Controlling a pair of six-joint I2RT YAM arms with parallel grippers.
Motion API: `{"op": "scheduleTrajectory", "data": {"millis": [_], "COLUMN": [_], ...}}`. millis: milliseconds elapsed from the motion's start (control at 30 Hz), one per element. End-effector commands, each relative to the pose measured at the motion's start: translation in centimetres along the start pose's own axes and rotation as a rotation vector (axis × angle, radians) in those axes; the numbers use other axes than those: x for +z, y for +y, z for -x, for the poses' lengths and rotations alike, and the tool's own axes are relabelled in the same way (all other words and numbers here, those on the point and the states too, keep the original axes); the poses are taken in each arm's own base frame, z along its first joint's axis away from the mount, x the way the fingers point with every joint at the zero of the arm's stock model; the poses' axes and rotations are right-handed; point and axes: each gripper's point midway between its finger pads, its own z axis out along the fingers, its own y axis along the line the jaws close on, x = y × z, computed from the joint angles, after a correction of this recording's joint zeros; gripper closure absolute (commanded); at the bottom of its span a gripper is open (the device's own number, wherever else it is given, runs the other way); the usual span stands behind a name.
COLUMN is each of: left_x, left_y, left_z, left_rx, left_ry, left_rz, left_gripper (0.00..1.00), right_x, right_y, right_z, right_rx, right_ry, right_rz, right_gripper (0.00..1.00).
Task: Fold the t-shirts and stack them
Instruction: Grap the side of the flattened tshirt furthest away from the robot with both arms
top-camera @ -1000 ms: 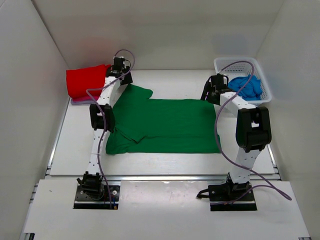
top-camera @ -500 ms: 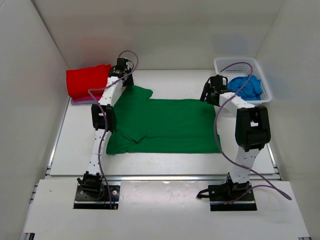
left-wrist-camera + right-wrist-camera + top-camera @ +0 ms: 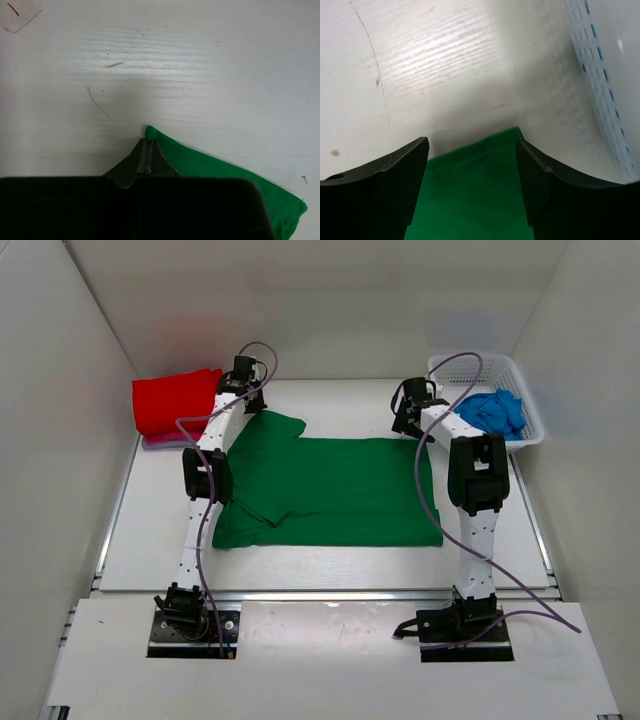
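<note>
green t-shirt [image 3: 330,490] lies smooth and flat.

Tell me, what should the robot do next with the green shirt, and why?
Probably close the right gripper on the corner of the green t-shirt that lies between its open jaws. The left gripper is shut on the shirt's other far corner, so with both corners pinched the arms could lift that edge and fold it over.

Spread t-shirt [image 3: 330,490] left of basket [image 3: 536,426]
</note>
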Motion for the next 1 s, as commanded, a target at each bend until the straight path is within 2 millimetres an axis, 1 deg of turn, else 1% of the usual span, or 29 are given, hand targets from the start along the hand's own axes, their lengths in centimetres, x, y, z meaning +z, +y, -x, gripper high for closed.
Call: {"op": "scheduleTrajectory", "data": {"millis": [0,33,67,100,133,167,200,233,267,333,367,400,467,500,533,567,600,633,667,700,767,800,833,867,900,933,967], "left_x": [-3.9,-3.7,-3.9,-3.9,-4.1,-4.0,-3.9,-3.8,-4.0,-4.3,-4.2,-4.1,-4.9,-5.0,-5.1,-5.5,-5.3,-5.7,-5.7,-5.9,-6.2,-6.1,-6.2,-6.4,-6.5,-6.3,-6.4], "left_y": [-0.5,-0.4,0.0,-0.3,-0.2,0.1,0.0,0.0,0.1,0.4,0.3,0.6,0.9,1.3,1.6,1.7,2.4,2.3,2.4,2.8,2.9,2.6,2.5,2.5,2.6,2.7,2.6], "left_z": [2.8,2.5,2.7,2.6,2.9,2.7,2.4,2.2,2.3,2.8,2.5,2.5,3.2,3.2,3.0,3.0,3.0,3.5,3.4,3.4,3.7,3.5,3.6,3.6,3.6,3.3,3.4], "left_rx": [-0.001,-0.002,-0.007,0.0,-0.01,-0.008,-0.007,-0.002,-0.005,-0.011,-0.011,-0.016,-0.018,-0.019,-0.019,-0.017,-0.021,-0.024,-0.028,-0.025,-0.035,-0.03,-0.027,-0.018,-0.014,-0.019,-0.02], "left_ry": [-0.029,-0.019,-0.018,-0.015,-0.018,-0.015,-0.006,0.001,-0.001,-0.013,-0.003,0.0,-0.012,-0.01,0.003,0.008,0.011,-0.001,0.008,0.01,0.005,0.011,0.006,0.009,0.008,0.017,0.017], "left_rz": [-0.036,-0.036,-0.037,-0.044,-0.05,-0.037,-0.035,-0.038,-0.029,-0.034,-0.035,-0.029,-0.029,-0.026,-0.022,-0.021,-0.011,-0.014,-0.033,-0.025,-0.029,-0.036,-0.035,-0.034,-0.023,-0.021,-0.026], "left_gripper": [1.0,1.0,1.0,1.0,1.0,1.0,1.0,1.0,1.0,1.0,1.0,1.0,1.0,1.0,1.0,1.0,1.0,1.0,1.0,1.0,1.0,1.0,1.0,1.0,1.0,1.0,1.0], "right_x": [0.1,0.1,0.5,0.1,0.2,0.2,0.5,0.3,0.3,0.7,0.5,0.8,1.0,1.2,1.1,1.3,1.3,1.2,1.4,1.2,1.3,1.4,1.3,1.4,1.7,1.4,1.7], "right_y": [-0.6,-0.9,-1.0,-0.8,-0.6,-1.0,-1.3,-1.4,-1.6,-1.7,-1.7,-1.9,-2.2,-2.1,-2.0,-2.1,-2.0,-2.0,-2.2,-2.0,-2.1,-2.1,-1.9,-2.1,-2.1,-2.1,-2.1], "right_z": [0.5,0.6,-0.4,0.0,-0.7,-0.3,-1.0,-0.7,-0.5,-1.3,-0.7,-0.7,-0.4,-0.5,-0.3,-0.7,-0.4,-0.3,-0.3,-0.1,-0.6,-0.2,-0.2,-0.2,-1.0,-0.4,-0.7], "right_rx": [0.024,0.029,0.021,0.036,0.027,0.045,0.044,0.057,0.06,0.055,0.062,0.064,0.067,0.066,0.06,0.051,0.057,0.065,0.065,0.069,0.061,0.065,0.068,0.066,0.051,0.059,0.059], "right_ry": [0.014,0.011,0.033,0.022,0.029,0.024,0.044,0.035,0.034,0.057,0.053,0.06,0.068,0.078,0.074,0.082,0.076,0.078,0.081,0.073,0.086,0.077,0.072,0.082,0.1,0.087,0.095], "right_rz": [-0.088,-0.102,-0.104,-0.096,-0.087,-0.086,-0.091,-0.094,-0.095,-0.098,-0.095,-0.099,-0.111,-0.113,-0.115,-0.12,-0.118,-0.111,-0.109,-0.102,-0.103,-0.101,-0.1,-0.106,-0.114,-0.11,-0.112], "right_gripper": [0.33,0.32,0.33,0.33,0.33,0.33,0.32,0.34,0.33,0.33,0.33,0.34,0.39,0.42,0.42,0.42,0.41,0.4,0.4,0.39,0.4,0.4,0.4,0.4,0.4,0.4,0.4]}}
